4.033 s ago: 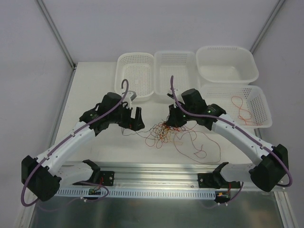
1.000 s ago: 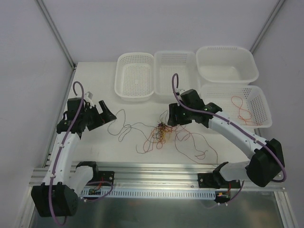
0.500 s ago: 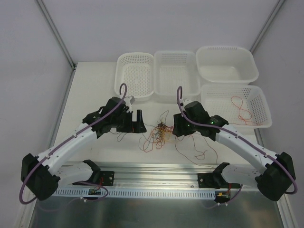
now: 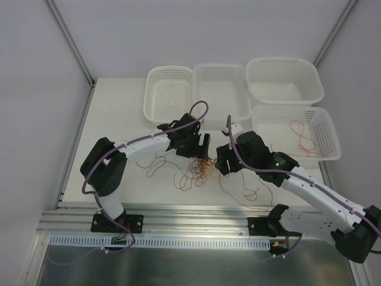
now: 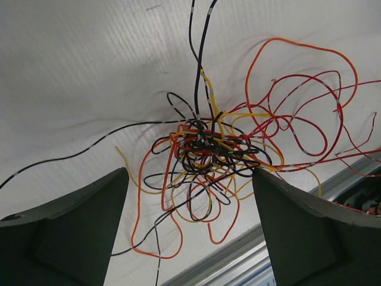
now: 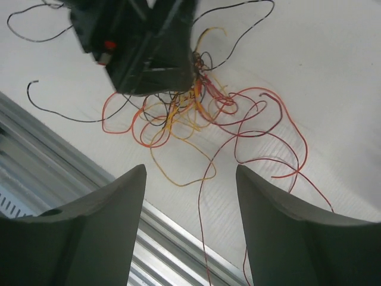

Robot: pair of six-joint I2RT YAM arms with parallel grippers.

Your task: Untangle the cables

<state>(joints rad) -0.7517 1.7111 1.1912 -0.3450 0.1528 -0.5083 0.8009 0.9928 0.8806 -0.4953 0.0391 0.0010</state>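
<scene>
Cables (image 4: 199,167): most are bunched in one knotted clump (image 5: 205,146) on the table (image 4: 119,119), near its front edge, between the two arms.

Progress, as judged:
- One thin red strand (image 4: 303,138) is seen lying apart in the right-hand mesh basket (image 4: 333,134); this is taken as one piece sorted, though whether it is one strand or two cannot be told.
- The bulk is not yet freed. Black, red, orange and yellow wires are wound tightly at the core, with loose loops spread round it.
- A black tail (image 4: 156,164) is trailed to the left and a dark red tail (image 4: 250,190) to the right; both appear joined to the knot.
- Task is judged early: nearly all the separating is left.

Hands:
- Left hand (image 4: 199,148) is held directly over the clump, fingers spread, nothing pinched.
- Right hand (image 4: 221,159) is held just beside the clump on its right, fingers likewise spread and empty.

Counts:
- Clumps: one.
- Strands in the clump: not countable; four colours are noted.
- Mesh baskets: three.
- Smooth-walled tub (image 4: 284,80): one.
- Arms: two.
</scene>
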